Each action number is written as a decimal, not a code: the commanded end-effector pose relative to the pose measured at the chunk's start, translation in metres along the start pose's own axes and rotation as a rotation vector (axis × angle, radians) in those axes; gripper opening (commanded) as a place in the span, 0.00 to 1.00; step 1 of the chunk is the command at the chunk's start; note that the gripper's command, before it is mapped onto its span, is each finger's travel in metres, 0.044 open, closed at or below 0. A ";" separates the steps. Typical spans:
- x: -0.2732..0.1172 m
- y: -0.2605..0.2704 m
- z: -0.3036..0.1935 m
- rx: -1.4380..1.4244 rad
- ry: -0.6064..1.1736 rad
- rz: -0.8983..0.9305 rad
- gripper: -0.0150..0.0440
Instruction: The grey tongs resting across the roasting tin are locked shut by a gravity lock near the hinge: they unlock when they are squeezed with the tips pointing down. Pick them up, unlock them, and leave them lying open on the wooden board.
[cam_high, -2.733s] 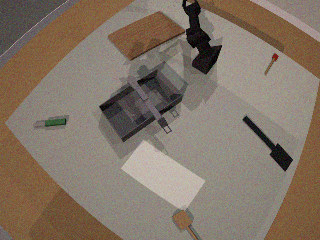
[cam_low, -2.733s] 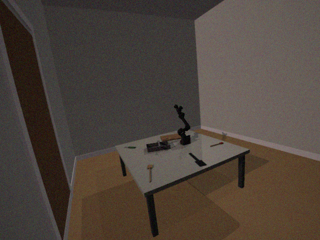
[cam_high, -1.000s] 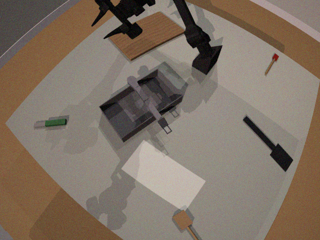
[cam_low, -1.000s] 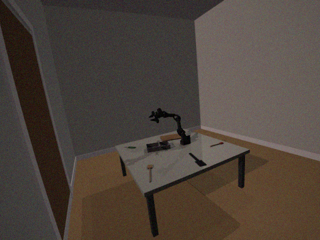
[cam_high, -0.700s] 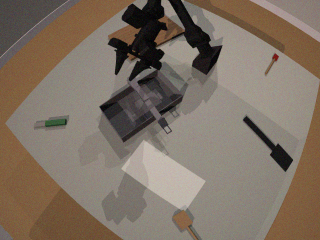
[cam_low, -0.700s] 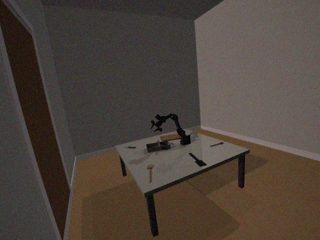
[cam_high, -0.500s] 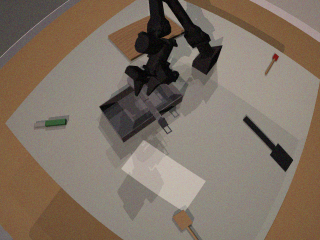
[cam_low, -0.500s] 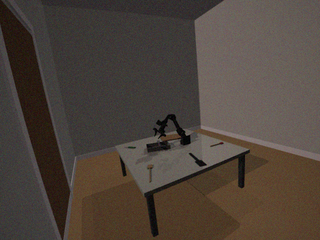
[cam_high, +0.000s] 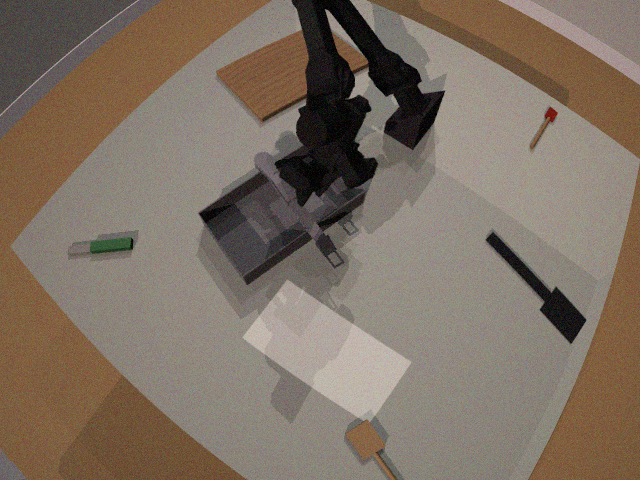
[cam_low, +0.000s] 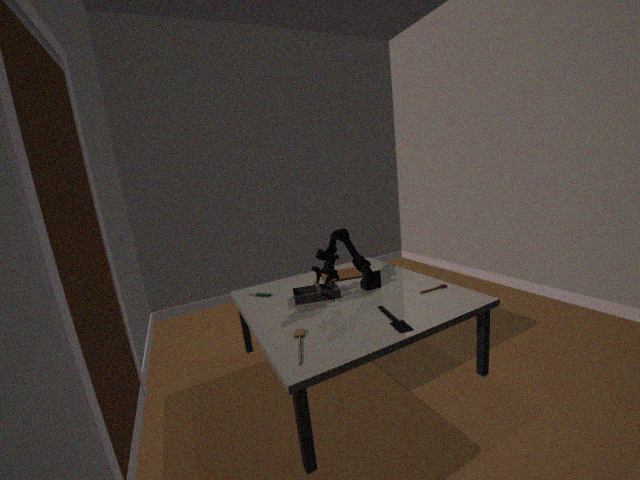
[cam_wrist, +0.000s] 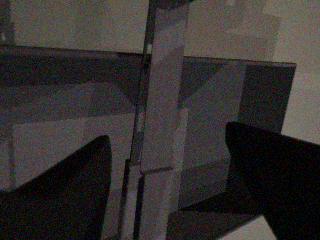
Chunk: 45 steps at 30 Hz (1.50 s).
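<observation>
"How did the jaws stand?"

"Apart, with nothing clamped. In the wrist view the grey tongs (cam_high: 281, 186) (cam_wrist: 162, 115) ran up between them, nearer the left one. I couldn't tell whether the pads were low enough to bite."

"And the tongs themselves?"

"Across the roasting tin (cam_high: 276, 259) (cam_low: 306, 297) (cam_wrist: 75, 67), from 11 o'clock to 5 in the top view. The rounded end overhung at 11, the dark collar and wire loop (cam_high: 335, 258) at 5. I took the loop end for the hinge, though not for certain."

"How would they handle?"

"Light, I'd guess, but long: stiff metal, smooth enough to slip or swing if gripped off balance. Hardly fragile."

"Where would you take hold?"

"Both long sides, near the middle, a little towards the hinge. Too close to it, a squeeze would barely move the arms; too far out, the hinge end would sag."

"Then the lock?"

"Lift clear of the tin's rim, turn the tips to 6 o'clock as seen from the side, and squeeze firmly. Squeezing them level probably wouldn't free it."

"And the wooden board (cam_high: 268, 77) (cam_low: 348, 274)?"

"On the worktop (cam_high: 439, 310) (cam_low: 330, 330) at 12 o'clock from the tin, partly under the arm (cam_high: 325, 77) (cam_low: 338, 235) in that view. They'd need a gentle release there, with room to spring open."
</observation>
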<state>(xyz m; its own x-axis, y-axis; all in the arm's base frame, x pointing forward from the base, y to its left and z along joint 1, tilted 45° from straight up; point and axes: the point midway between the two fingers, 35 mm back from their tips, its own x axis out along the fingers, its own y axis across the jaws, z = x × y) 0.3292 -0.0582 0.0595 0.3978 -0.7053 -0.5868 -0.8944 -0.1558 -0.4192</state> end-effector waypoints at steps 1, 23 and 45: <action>0.003 0.001 0.000 -0.006 0.004 0.003 0.69; 0.038 -0.001 0.001 -0.005 0.001 0.006 0.69; 0.074 0.001 -0.002 -0.006 0.006 0.001 0.69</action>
<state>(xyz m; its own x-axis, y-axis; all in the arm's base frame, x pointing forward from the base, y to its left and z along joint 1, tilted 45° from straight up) 0.3559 -0.1080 0.0202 0.3926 -0.7118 -0.5824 -0.8961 -0.1535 -0.4164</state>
